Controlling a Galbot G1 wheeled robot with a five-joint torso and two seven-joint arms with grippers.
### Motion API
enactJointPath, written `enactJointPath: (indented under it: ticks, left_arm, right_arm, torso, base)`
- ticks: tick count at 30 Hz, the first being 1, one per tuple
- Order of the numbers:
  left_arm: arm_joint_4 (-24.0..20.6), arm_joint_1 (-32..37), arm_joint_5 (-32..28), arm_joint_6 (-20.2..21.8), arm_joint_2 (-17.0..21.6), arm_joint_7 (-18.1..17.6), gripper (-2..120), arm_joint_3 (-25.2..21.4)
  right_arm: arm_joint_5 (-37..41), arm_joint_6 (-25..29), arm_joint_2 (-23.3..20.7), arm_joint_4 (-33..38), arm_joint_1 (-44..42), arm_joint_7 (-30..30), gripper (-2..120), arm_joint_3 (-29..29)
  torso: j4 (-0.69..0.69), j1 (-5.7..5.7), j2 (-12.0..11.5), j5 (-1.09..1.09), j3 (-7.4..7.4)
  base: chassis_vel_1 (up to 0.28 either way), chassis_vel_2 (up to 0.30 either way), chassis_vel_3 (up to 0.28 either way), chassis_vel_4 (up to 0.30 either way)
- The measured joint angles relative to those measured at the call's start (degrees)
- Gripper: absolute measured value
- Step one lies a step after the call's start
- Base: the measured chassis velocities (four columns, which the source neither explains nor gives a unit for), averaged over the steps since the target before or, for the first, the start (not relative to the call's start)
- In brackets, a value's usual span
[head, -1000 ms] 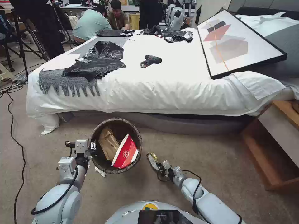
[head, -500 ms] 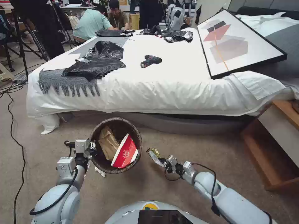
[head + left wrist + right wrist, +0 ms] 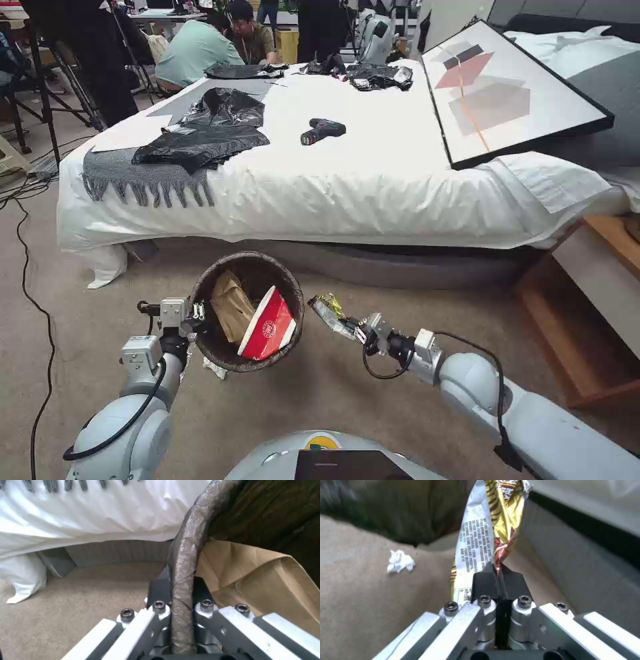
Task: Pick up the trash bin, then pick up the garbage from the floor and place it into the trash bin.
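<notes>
The trash bin (image 3: 213,350), lined with a dark bag, hangs off the carpet with my left gripper (image 3: 198,313) shut on its left rim (image 3: 182,562). Inside lie a brown paper bag (image 3: 231,307) (image 3: 266,580) and a red-and-white carton (image 3: 268,330). My right gripper (image 3: 360,331) (image 3: 498,576) is shut on a yellow snack wrapper (image 3: 328,313) (image 3: 486,532), held in the air just right of the bin's rim. A crumpled white tissue (image 3: 215,368) (image 3: 400,561) lies on the carpet under the bin's near side.
A white-sheeted bed (image 3: 347,193) spans the view just beyond the bin, carrying black plastic bags (image 3: 207,133), a drill (image 3: 323,131) and a framed picture (image 3: 507,90). A wooden bedside unit (image 3: 587,313) stands at right. Cables (image 3: 27,267) trail along the left floor.
My right arm has lifted the wrapper off the carpet and raised it nearly straight up. The left arm and bin have stayed put.
</notes>
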Motion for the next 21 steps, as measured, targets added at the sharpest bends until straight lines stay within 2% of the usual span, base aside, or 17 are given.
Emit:
enactJointPath:
  ticks: [14,21]
  left_arm:
    - [0.2,0.0,-0.2,0.0,0.3,0.1,0,-0.2]
    - [0.3,-0.1,-0.2,0.0,0.3,0.2,0,-0.1]
  right_arm:
    - [9.4,-2.8,-8.1,12.1,3.1,1.9,0,6.3]
    - [14.3,-4.7,-9.6,18.2,4.4,4.1,0,8.4]
  torso:
    - [0.00,0.00,0.0,-0.01,0.00]
    - [0.00,0.00,0.0,0.00,0.00]
  base:
    - [0.000,0.000,0.000,0.000]
    - [0.000,0.000,0.000,0.000]
